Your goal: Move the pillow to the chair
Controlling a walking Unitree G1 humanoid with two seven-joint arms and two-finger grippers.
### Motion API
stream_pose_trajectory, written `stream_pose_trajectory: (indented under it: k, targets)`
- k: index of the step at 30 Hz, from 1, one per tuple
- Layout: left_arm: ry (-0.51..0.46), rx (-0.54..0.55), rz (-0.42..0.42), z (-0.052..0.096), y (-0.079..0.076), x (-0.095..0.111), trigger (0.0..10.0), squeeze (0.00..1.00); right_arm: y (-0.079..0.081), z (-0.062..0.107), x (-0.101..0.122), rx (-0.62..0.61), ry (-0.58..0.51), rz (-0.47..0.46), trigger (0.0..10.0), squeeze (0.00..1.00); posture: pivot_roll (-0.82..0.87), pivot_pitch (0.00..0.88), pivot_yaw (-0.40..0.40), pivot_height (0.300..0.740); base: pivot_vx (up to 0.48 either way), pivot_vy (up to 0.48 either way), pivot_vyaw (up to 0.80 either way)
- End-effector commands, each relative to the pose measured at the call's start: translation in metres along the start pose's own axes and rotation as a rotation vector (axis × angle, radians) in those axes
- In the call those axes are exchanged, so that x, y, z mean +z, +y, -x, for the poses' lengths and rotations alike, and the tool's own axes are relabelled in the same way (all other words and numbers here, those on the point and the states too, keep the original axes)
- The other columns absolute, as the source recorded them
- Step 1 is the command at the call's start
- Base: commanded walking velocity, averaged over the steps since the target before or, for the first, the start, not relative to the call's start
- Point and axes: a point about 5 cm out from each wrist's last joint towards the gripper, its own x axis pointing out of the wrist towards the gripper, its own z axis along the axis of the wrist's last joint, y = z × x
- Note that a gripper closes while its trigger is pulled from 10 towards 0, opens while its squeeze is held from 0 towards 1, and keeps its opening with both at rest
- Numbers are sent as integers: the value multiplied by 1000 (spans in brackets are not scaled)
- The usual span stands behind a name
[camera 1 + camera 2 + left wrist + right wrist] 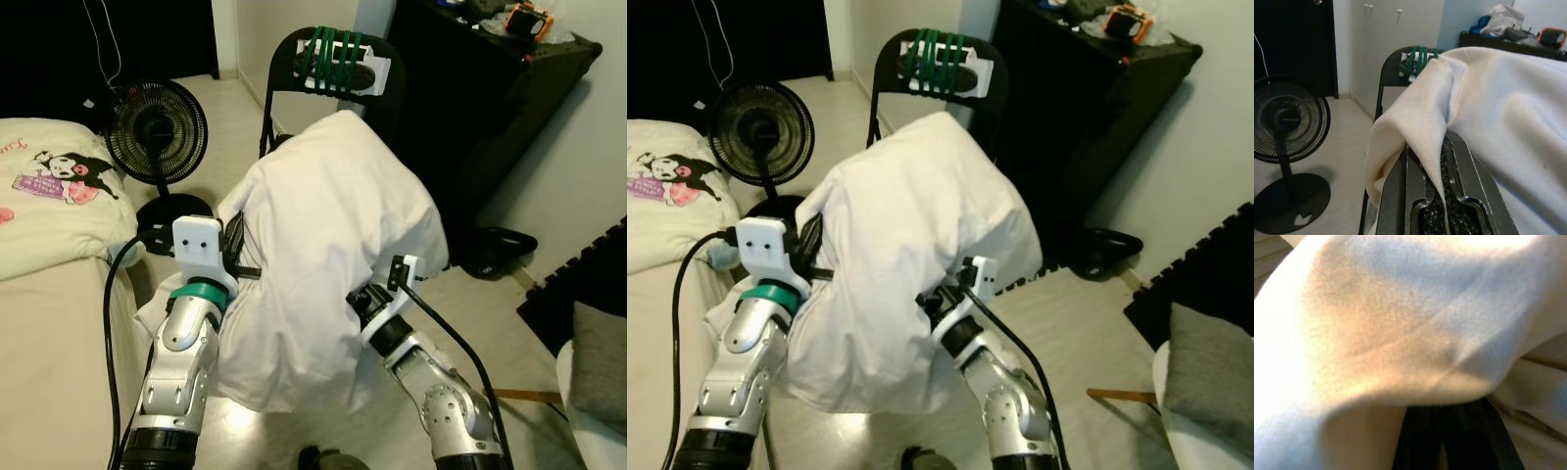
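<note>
The left pincer (pixel 1442 196) is pinching a fold of the white pillow (pixel 1498 112) between its two black fingers (pixel 1396 196). The pillow is billowing across the black folding chair (pixel 1393 73) behind it. A black fan (pixel 1286 127) is standing on the pale floor (pixel 1349 137) beside the chair.

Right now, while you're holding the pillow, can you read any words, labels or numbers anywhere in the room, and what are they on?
Nothing can be read for certain.
Bedding: cartoon print with a pink label, lettering too small to read.
Bedding edge: a few pink cursive letters, cut off, unreadable.
Fan: hub marking, too blurred.
Chair: white tag under green bands, no legible text.
Pillow: plain white.
</note>
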Motion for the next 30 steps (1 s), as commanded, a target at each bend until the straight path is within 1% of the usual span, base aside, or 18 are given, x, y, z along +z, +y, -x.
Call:
stream_pose_trajectory:
  k: [1, 13, 28, 30]
  targets:
    - [23, -57, 20, 1, -16, -6, 10000, 0, 31, -15, 3, 150, -24, 18, 10000, 0, 6, 48, 12, 740, 364, 0, 0]
    - [21, -55, 22, 0, -18, -7, 10000, 0, 31, -14, -1, 145, -11, 22, 10000, 0, 14, 43, 15, 740, 365, 0, 0]
    - [16, -50, 21, -2, -14, -3, 10000, 0, 29, -14, -2, 132, -22, 12, 10000, 0, 21, 54, 27, 740, 372, 0, 0]
    - [16, -51, 21, -2, -14, -4, 10000, 0, 29, -14, -2, 133, -22, 6, 10000, 0, 21, 54, 28, 740, 382, 0, -800]
